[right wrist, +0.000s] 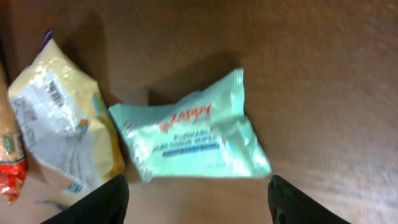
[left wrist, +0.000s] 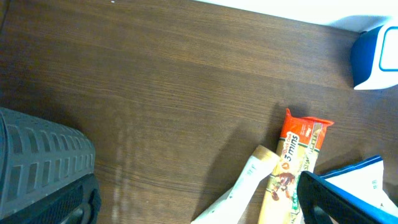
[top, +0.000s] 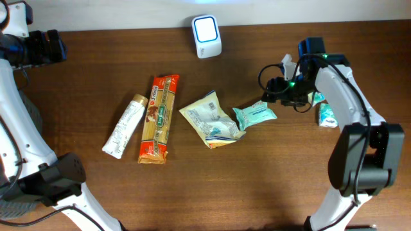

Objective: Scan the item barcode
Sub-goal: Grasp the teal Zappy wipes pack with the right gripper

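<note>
Right hand: the right gripper (right wrist: 198,190) has its fingers spread wide with nothing between them, low over the table.
Item: the teal packet (right wrist: 193,134) lies flat just ahead of the fingers, centred between them and untouched.
Neighbour: a yellow bag (right wrist: 56,124) sits off to one side of the fingers, just beside the packet.
Handling: probably light, soft, crinkly and slippery; it would likely sag if pinched by a corner.
Grip: best across the narrow middle, clear of the sealed ends.
Barcode: none can be made out on the upward face.
Scanner: the white scanner (top: 207,35) is well apart from this hand.
Left hand: the left gripper (top: 59,46) is wide, empty and far off.
</note>
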`<state>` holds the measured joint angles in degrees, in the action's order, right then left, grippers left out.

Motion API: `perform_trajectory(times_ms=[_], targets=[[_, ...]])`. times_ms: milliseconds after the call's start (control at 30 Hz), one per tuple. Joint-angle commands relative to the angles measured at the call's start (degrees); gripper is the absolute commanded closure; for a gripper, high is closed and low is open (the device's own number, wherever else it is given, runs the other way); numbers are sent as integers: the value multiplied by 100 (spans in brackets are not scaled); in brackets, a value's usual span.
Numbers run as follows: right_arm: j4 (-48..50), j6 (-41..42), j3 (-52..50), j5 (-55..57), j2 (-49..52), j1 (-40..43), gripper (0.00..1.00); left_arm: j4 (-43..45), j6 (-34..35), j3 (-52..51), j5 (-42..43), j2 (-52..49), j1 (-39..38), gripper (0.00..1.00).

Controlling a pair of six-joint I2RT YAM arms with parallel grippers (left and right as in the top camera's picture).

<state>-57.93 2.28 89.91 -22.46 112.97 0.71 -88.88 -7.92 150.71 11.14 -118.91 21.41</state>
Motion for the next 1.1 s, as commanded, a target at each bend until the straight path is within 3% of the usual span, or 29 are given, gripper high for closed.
perform_trajectory(times_ms=[0, 133, 233, 333, 400, 467, 533, 633, 733, 933, 967, 1000, 1033, 1067], targets=[[144, -828, 66, -501, 719, 149, 30, 4, -57, 61, 42, 155, 13, 1], [186, -1532, 63, -857, 1128, 282, 30, 4, -57, 61, 42, 155, 13, 1], [177, -1582, 63, -933, 1403, 273, 32, 4, -57, 61, 42, 155, 13, 1], [28, -1709, 63, -1344, 1720, 273, 42, 4, -57, 61, 42, 155, 13, 1], [-28, -1707, 39, -1447, 1860, 269, 55, 4, -57, 61, 42, 155, 13, 1], [-33, -1705, 4, -1445, 1867, 269, 89, 4, -57, 61, 42, 155, 13, 1], [-70, -1700, 28, -1556, 1862, 282, 96, 4, -57, 61, 42, 155, 2, 1], [-509, -1703, 400, -1633, 1731, 356, 96, 4, -57, 61, 42, 155, 4, 1], [-977, -1545, 953, -1296, 988, 330, 96, 4, -57, 61, 42, 155, 2, 1], [-1274, -391, 1174, 1016, -424, -479, 96, 4, -57, 61, 42, 155, 4, 1], [-1255, -190, 1174, 1224, -455, -708, 81, 4, -57, 61, 42, 155, 2, 1], [-1207, -90, 1167, 1196, -369, -750, 53, 4, -57, 61, 42, 155, 2, 0], [-1169, -68, 1163, 1071, -245, -719, 40, 4, -57, 61, 42, 155, 2, 1], [-1147, -74, 1163, 885, -87, -621, 36, 4, -57, 61, 42, 155, 2, 1]])
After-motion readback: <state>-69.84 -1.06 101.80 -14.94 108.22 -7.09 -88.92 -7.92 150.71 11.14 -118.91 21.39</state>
